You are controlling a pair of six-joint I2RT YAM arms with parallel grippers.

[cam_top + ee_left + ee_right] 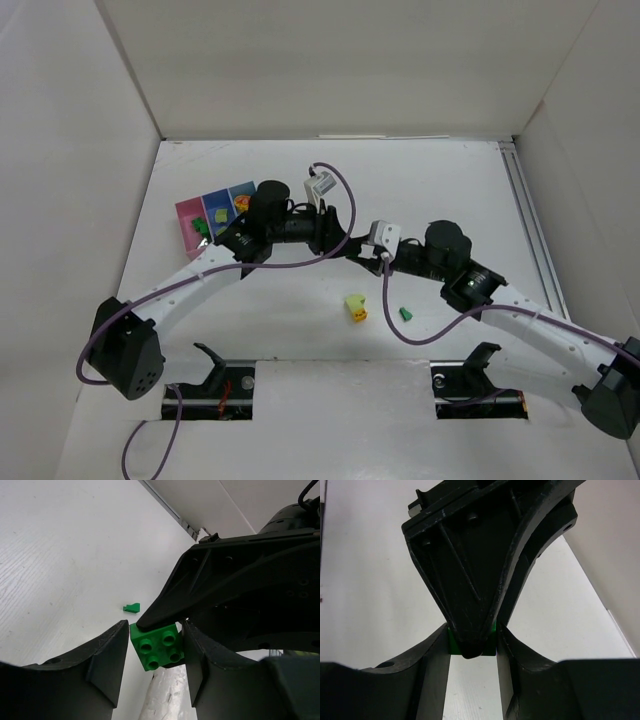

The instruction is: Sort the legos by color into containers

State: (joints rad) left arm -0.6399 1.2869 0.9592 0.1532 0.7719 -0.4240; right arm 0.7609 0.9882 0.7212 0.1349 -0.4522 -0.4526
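The left gripper (156,647) has its jaws drawn in to the width of a green brick (159,650), one finger against each side of it, with the studs facing the wrist camera. The right gripper (472,645) is closed on the same brick from the other direction. In its own view a strip of green fills the gap between its two fingers, and a finger of the left gripper lies across the front and hides most of it. In the left wrist view, one finger of the right gripper rests its tip on the brick's upper edge. From above, the two grippers meet tip to tip over the middle of the table (440,200), and the brick is hidden between them. Nearer the arm bases a pale yellow brick (353,301) lies on the table with an orange brick (360,316) touching its near side. A small green piece (405,314) lies to their right, apart from them. The row of boxes (214,197), one pink and two blue, sits on the left, its right end just beside the left arm's wrist. A green bit (200,228) lies in the pink one; the coloured bits in the blue ones are too small to tell.
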